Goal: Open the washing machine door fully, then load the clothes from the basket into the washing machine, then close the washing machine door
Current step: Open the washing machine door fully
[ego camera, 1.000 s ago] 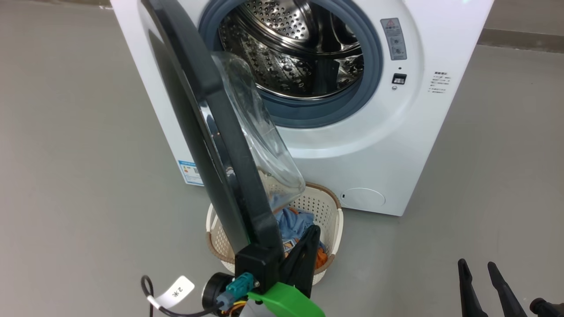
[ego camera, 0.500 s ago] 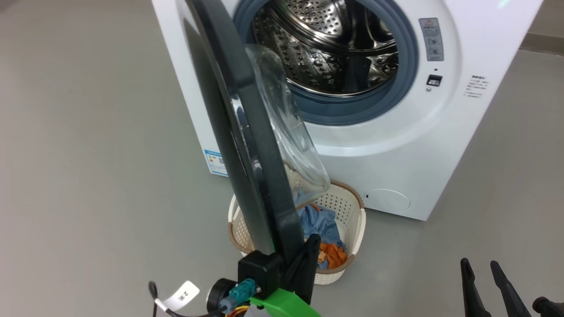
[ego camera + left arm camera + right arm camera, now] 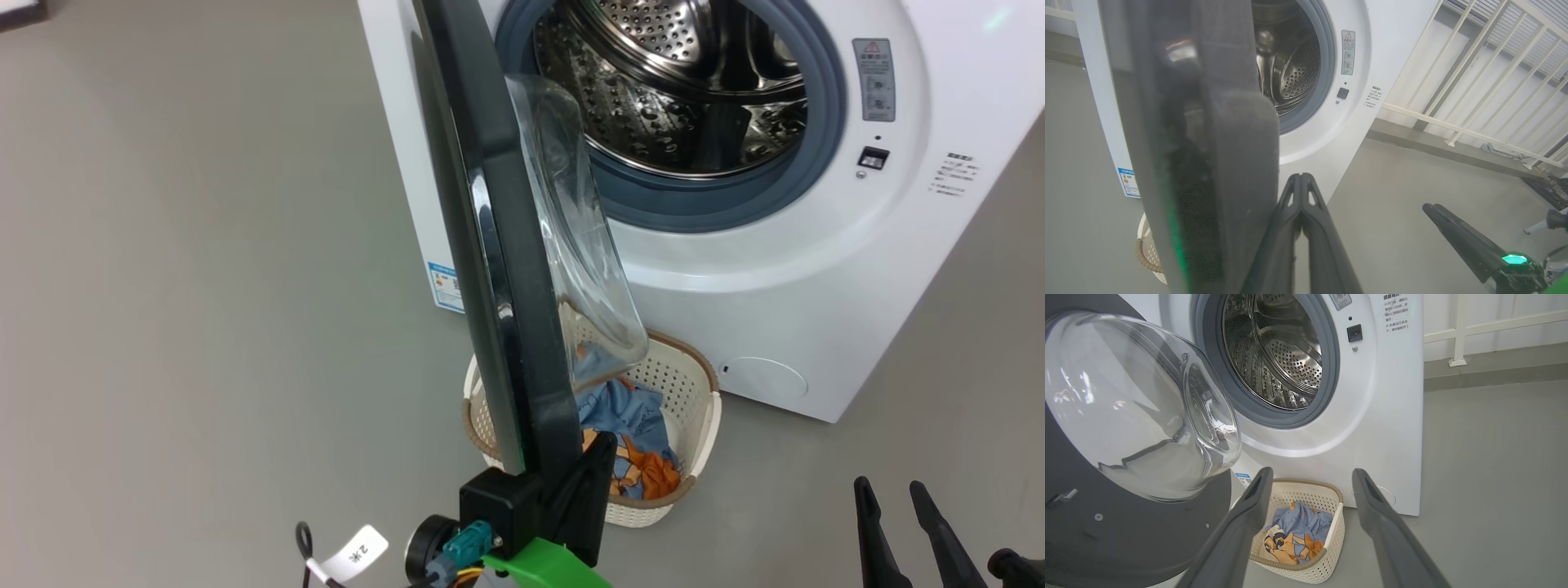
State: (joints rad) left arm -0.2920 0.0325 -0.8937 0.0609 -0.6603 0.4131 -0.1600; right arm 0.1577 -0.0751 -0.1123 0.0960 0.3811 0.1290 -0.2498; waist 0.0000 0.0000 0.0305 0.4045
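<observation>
**Door stands open, clothes lie in the basket**

In the head view the washing machine door [image 3: 506,245] stands edge-on just left of centre. It is swung well out from the washing machine [image 3: 816,310], with its clear glass bowl [image 3: 580,237] bulging to the right. At bottom centre the left gripper [image 3: 602,447] has its fingers pinched together with nothing between them, lying against the right side of the door's lower rim. Partly behind the door, on the grey floor [image 3: 204,286] close to the machine's front, sits the basket [image 3: 706,384] with the clothes [image 3: 629,416] inside. The steel drum [image 3: 678,98] gapes at upper right. At lower right the right gripper [image 3: 887,488] hangs with fingers spread, holding nothing.
</observation>
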